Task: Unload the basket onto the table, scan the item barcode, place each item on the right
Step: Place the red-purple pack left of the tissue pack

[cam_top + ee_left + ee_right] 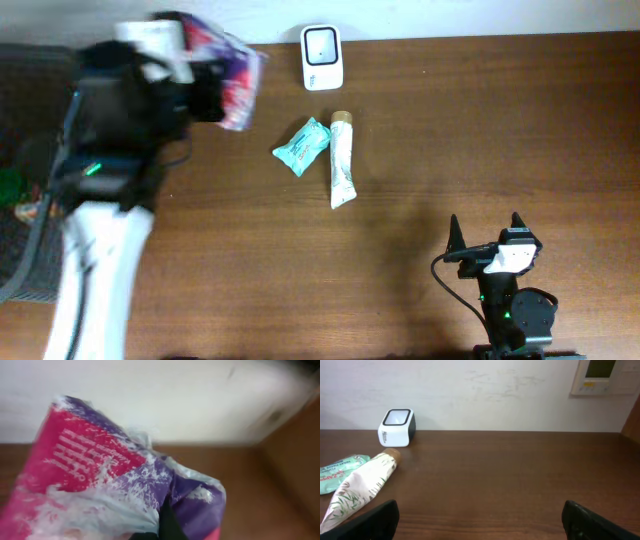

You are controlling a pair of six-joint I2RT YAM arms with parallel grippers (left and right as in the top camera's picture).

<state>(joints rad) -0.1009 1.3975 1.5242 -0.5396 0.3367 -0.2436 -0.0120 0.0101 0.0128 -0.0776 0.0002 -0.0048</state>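
Packet (pixel 232 78) of crinkly pink-and-purple plastic, held aloft far left in my left gripper (pixel 205 98), clamped shut, just short of the barcode scanner (pixel 322 57). I judge it light, limp and slippery, best pinched at a seam. The right gripper (pixel 487 232) sits wide open, empty.

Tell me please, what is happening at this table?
The robot's left hand is shut on a pink and purple packet and holds it up above the far edge of the table, beside the white barcode scanner but not over it. The right hand is open and empty at the near side. A teal packet and a cream tube lie on the table in front of the scanner.
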